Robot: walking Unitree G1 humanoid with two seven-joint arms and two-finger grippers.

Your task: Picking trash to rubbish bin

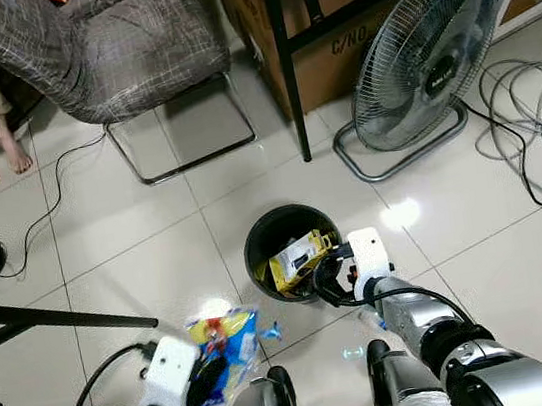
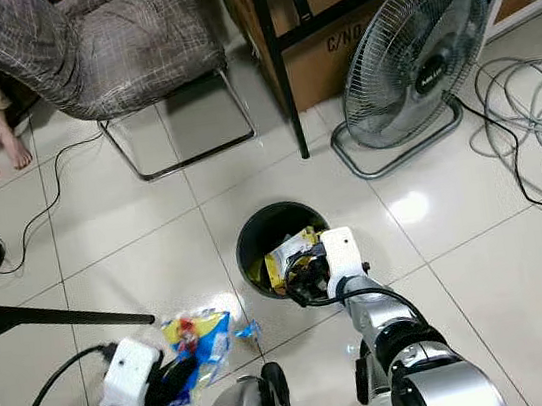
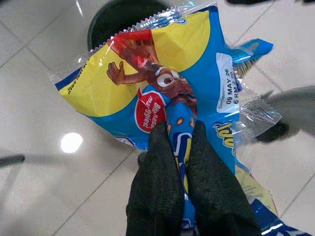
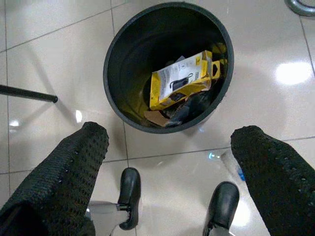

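Wrapper (image 3: 162,93) pinched in left end effector (image 3: 179,147).

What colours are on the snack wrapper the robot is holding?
The snack wrapper is yellow and blue with red patches and a brown cartoon character, clearest in the left wrist view.

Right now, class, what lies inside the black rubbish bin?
Inside the rubbish bin, a yellow box leans over brown card and dark scraps; anything beneath them is covered. The open right gripper hovers above its rim.
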